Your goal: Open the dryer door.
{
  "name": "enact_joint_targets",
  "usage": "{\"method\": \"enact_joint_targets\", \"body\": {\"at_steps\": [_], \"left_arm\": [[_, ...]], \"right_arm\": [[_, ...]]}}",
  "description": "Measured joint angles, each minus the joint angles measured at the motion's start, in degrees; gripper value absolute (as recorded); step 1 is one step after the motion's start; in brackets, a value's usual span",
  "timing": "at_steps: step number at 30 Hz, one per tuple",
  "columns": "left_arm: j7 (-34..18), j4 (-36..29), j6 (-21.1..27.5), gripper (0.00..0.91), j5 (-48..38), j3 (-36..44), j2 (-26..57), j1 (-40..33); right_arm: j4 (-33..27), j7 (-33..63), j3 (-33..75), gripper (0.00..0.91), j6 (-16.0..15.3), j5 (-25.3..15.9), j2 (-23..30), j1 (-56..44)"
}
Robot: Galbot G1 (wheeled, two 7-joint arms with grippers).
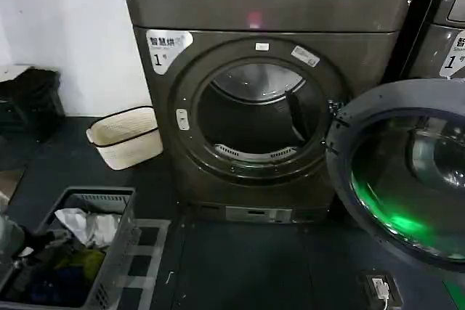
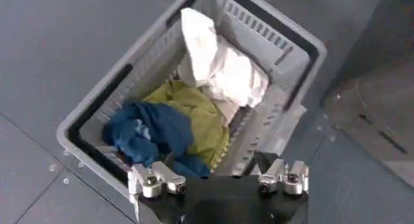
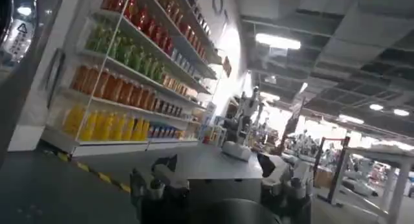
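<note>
**Dryer door swung wide, both grippers holding nothing**

Closest to the head camera, the dryer door (image 1: 407, 179) stands fully swung out to the right of the opening, its grey inner side and tinted glass facing the room, with a green glow reflected low in the glass. Behind it the dryer (image 1: 269, 5) shows its open drum mouth, a pink light on the top panel and a white "1" sticker at the upper left of its front. A twin machine (image 1: 447, 27) stands just beside it on the right.

On the floor to the left, a grey laundry basket (image 1: 120, 241) holds white, green and blue clothes, and a cream wicker basket (image 1: 125, 136) sits near the wall. The left gripper (image 2: 218, 180) hangs above the laundry basket (image 2: 304, 47), fingers spread apart and empty. The right gripper (image 3: 220, 186) points away toward shelves of bottled drinks (image 3: 123, 83), fingers parted, gripping nothing.
</note>
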Motion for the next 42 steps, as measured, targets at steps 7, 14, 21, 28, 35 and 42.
{"method": "enact_joint_targets", "body": {"at_steps": [7,14,21,28,35,42], "left_arm": [[0.0,2.4,0.0,0.907,-0.4,0.2,0.2,-0.5],[0.0,2.7,0.0,0.907,-1.6,0.3,0.3,-0.5],[0.0,3.0,0.0,0.907,-2.2,0.6,0.5,-0.6],[-0.6,4.1,0.0,0.907,-4.7,1.2,0.6,-0.8],[-0.7,4.7,0.0,0.907,-5.1,1.8,0.5,-1.2],[-0.4,5.2,0.0,0.907,-4.8,2.6,0.6,-1.9]], "right_arm": [[0.3,0.0,-0.4,0.907,0.3,0.2,0.4,0.1],[-0.4,0.4,-0.3,0.907,1.2,0.4,0.3,0.2],[-0.9,0.4,-0.1,0.907,1.4,0.3,0.3,0.2],[-1.0,0.3,-0.2,0.907,2.0,0.0,0.5,0.1],[-1.1,0.3,0.0,0.907,1.8,-0.1,0.6,0.1],[-1.3,0.2,0.2,0.907,2.0,-0.1,0.6,0.1]]}}
